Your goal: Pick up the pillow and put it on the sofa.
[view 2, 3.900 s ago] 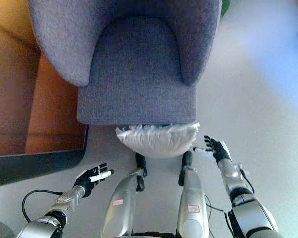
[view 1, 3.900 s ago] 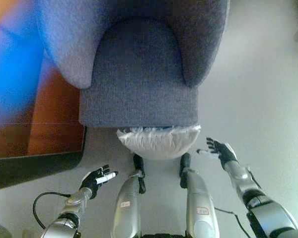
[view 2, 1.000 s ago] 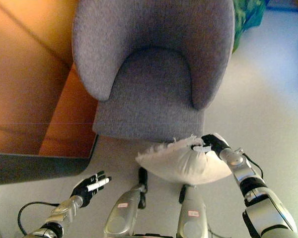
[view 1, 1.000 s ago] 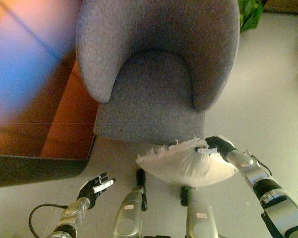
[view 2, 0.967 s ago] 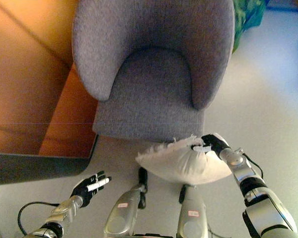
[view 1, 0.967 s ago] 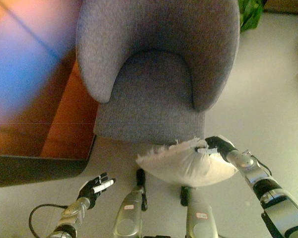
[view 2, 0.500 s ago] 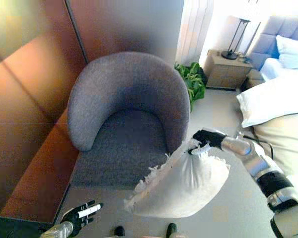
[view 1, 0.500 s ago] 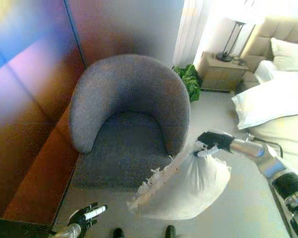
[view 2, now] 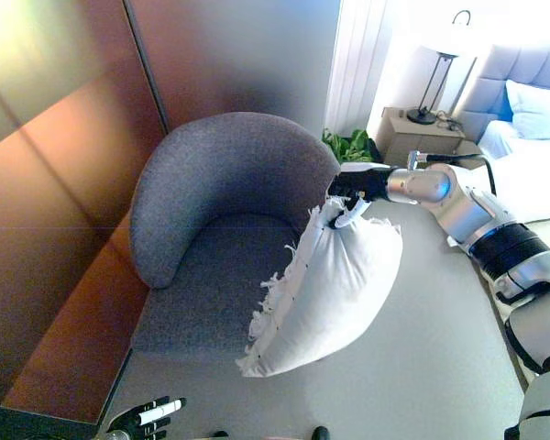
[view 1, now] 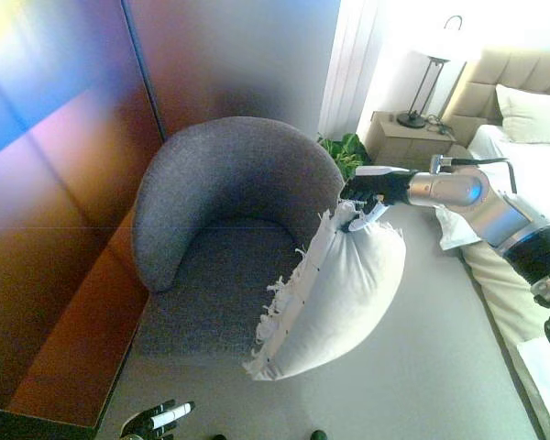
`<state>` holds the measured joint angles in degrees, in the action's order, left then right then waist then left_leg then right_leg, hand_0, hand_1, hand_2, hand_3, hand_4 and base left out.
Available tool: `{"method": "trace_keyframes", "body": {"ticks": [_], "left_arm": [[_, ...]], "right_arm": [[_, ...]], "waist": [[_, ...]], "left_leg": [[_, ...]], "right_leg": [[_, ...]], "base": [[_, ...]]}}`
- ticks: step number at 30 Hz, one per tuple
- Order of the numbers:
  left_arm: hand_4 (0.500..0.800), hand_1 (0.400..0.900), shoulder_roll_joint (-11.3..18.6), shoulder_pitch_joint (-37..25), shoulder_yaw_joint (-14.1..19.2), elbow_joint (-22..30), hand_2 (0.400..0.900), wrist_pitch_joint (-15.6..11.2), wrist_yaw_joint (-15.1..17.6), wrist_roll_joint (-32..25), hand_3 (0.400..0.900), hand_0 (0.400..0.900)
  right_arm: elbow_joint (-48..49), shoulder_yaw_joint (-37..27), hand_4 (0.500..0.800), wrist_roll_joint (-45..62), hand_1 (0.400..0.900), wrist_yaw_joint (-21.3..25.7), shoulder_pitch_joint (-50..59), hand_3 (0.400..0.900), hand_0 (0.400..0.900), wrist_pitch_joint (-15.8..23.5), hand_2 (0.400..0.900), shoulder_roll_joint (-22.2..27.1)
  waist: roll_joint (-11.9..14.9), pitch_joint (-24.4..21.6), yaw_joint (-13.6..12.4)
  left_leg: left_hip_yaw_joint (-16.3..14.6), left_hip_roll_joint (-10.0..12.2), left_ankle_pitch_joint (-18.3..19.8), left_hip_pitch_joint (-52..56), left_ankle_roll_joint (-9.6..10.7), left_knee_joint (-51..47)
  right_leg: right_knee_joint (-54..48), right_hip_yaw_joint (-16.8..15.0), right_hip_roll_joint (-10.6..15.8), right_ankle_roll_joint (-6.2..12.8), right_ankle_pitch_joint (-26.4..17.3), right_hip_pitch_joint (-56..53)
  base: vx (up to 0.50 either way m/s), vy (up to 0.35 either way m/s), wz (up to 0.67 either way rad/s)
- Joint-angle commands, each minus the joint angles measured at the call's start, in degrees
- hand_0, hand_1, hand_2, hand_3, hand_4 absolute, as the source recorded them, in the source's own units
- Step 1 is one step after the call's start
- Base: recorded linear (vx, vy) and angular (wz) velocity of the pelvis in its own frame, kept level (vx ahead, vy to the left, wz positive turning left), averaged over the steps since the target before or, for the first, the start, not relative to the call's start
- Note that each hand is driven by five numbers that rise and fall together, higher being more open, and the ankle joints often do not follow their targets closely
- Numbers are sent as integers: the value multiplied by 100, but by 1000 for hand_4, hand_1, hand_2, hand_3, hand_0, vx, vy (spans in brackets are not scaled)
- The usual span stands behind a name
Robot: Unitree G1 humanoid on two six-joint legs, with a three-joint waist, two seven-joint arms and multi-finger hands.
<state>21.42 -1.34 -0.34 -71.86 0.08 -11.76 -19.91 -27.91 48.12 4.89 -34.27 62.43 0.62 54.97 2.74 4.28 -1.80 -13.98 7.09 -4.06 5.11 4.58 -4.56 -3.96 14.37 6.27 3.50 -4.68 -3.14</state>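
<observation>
A white pillow (view 1: 335,293) with a fringed edge hangs in the air by its top corner, over the right front of the grey round armchair (view 1: 225,247). My right hand (view 1: 371,190) is shut on that corner, level with the chair's right arm. The pillow's lower end dangles past the seat's front edge, clear of the floor. My left hand (view 1: 156,422) shows at the bottom edge, low and to the left, with its fingers straight and nothing in them.
A brown wooden wall panel (view 1: 64,183) runs along the left, close to the chair. A green plant (view 1: 341,151), a nightstand (view 1: 405,137) with a lamp, and a bed (view 1: 522,174) with pillows stand at the right. Grey floor (view 1: 440,367) lies to the chair's right.
My right hand has lifted the pillow off the floor and carried it up and leftwards to the chair's right arm. The camera has tilted up, bringing the room into view.
</observation>
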Motion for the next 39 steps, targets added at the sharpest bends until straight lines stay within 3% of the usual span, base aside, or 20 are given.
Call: {"method": "trace_keyframes", "body": {"ticks": [1, 10, 22, 27, 39], "left_arm": [[800, 900, 525, -174, -198, -305, 900, -59, -13, -28, 900, 900], [800, 900, 666, -77, -114, -430, 900, -12, -100, -36, 900, 900], [800, 900, 828, 32, 102, -589, 900, -23, -283, 78, 900, 900], [800, 900, 855, 84, 18, -649, 900, -28, -315, 31, 900, 900], [800, 900, 996, 185, 329, -739, 900, -50, -520, -82, 900, 900]], "right_arm": [[-996, 0, 500, 690, 400, 556, 1886, 400, 400, 228, 400, -151], [-2285, 258, 500, 863, 400, 553, 2389, 400, 400, 368, 400, -277], [-3279, 265, 500, 837, 400, 476, 2529, 400, 400, 452, 400, -344], [-3713, 316, 500, 789, 400, 670, 2764, 400, 400, 392, 400, -375], [-3353, 1108, 500, 1154, 400, 497, 3680, 400, 400, 413, 400, 37]], "waist": [[347, -463, -199], [450, -448, -451], [479, -384, -701], [451, -323, -787], [670, -352, -666]], "left_leg": [[94, 26, 329, -215, 84, 307], [195, 35, 188, -248, 135, 138], [406, 73, 88, -375, 199, 79], [447, 126, 35, -391, 257, 71], [307, 162, 40, -350, 241, 113]], "right_leg": [[467, 363, 421, 376, 448, 36], [272, 588, 405, 382, 373, -69], [182, 785, 343, 322, 429, -168], [139, 870, 324, 306, 435, -239], [347, 897, 333, 280, 559, -243]], "base": [[36, -4, 15], [54, -23, 18], [73, -36, 18], [59, -3, 16], [22, 25, -2]]}}
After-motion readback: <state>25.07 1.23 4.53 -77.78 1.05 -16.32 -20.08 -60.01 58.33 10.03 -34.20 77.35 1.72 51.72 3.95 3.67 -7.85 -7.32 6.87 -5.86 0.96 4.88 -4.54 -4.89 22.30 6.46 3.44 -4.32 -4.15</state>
